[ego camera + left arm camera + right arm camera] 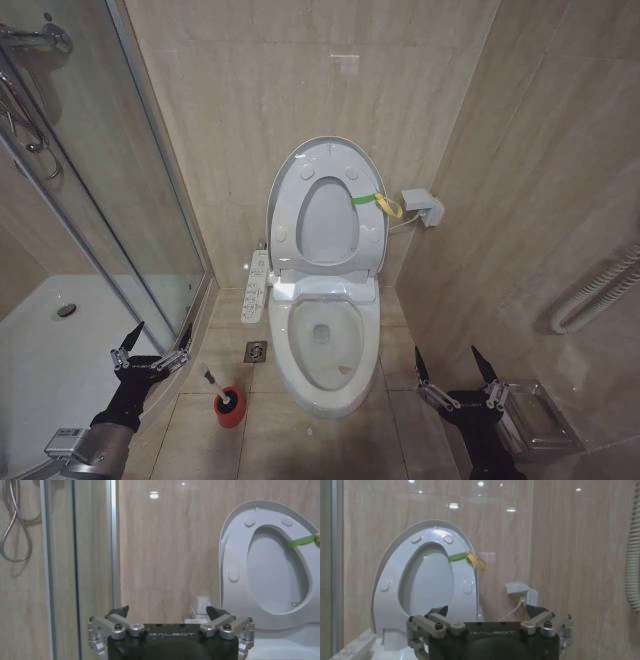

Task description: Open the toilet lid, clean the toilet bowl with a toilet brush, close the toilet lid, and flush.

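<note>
The toilet lid (325, 222) stands upright against the back wall, with the ring-shaped seat (284, 215) and its green-yellow tag (375, 201) raised in front of it. Below them the white toilet bowl (290, 375) lies uncovered. The toilet brush (213, 383) stands in its red holder (231, 409) on the floor, left of the bowl. My left gripper (160, 335) hangs open and empty, left of the brush. My right gripper (447, 355) is open and empty to the right of the bowl. Each wrist view faces the raised lid (272, 577) (427, 581) past its own open gripper (166, 610) (486, 609).
A glass shower enclosure (130, 200) with a white tray (60, 350) takes the left side. A control panel (256, 285) lies beside the bowl, with a floor drain (256, 351) near it. On the right are a wall box (422, 207), a metal box (540, 415) and a hose (600, 295).
</note>
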### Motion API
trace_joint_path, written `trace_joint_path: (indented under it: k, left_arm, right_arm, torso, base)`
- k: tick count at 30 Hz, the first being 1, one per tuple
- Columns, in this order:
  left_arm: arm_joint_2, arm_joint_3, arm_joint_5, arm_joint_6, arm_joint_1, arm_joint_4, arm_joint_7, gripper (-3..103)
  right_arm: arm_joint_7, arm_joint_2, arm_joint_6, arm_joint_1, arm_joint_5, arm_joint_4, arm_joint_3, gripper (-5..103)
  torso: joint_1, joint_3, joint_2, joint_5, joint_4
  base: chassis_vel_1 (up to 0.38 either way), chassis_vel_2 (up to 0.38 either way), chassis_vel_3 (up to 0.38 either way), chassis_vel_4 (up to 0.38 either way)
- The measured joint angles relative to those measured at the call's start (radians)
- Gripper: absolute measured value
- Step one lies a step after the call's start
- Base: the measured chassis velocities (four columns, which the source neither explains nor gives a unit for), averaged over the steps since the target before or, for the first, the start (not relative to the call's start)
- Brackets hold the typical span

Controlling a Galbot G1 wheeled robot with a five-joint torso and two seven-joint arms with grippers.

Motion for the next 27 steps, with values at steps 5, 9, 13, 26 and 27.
trace_joint_path:
  k: [5, 9, 13, 26, 27]
  left_arm:
    - [0.000, 0.000, 0.000, 0.000, 0.000, 0.000, 0.000, 100]
    - [0.000, 0.000, 0.000, 0.000, 0.000, 0.000, 0.000, 100]
    - [0.000, 0.000, 0.000, 0.000, 0.000, 0.000, 0.000, 100]
    - [0.000, 0.000, 0.000, 0.000, 0.000, 0.000, 0.000, 100]
    - [0.000, 0.000, 0.000, 0.000, 0.000, 0.000, 0.000, 100]
  right_arm:
    - [0.000, 0.000, 0.000, 0.000, 0.000, 0.000, 0.000, 100]
    - [0.000, 0.000, 0.000, 0.000, 0.000, 0.000, 0.000, 100]
    - [0.000, 0.000, 0.000, 0.000, 0.000, 0.000, 0.000, 100]
    - [0.000, 0.000, 0.000, 0.000, 0.000, 0.000, 0.000, 100]
    - [0.000, 0.000, 0.000, 0.000, 0.000, 0.000, 0.000, 100]
  torso:
    - [0.000, 0.000, 0.000, 0.0000, 0.0000]
    - [0.000, 0.000, 0.000, 0.0000, 0.0000]
    - [0.000, 0.000, 0.000, 0.0000, 0.0000]
    - [0.000, 0.000, 0.000, 0.0000, 0.0000]
    - [0.000, 0.000, 0.000, 0.0000, 0.0000]
  base:
    - [0.000, 0.000, 0.000, 0.000]
    - [0.000, 0.000, 0.000, 0.000]
    - [0.000, 0.000, 0.000, 0.000]
    - [0.000, 0.000, 0.000, 0.000]
    - [0.000, 0.000, 0.000, 0.000]
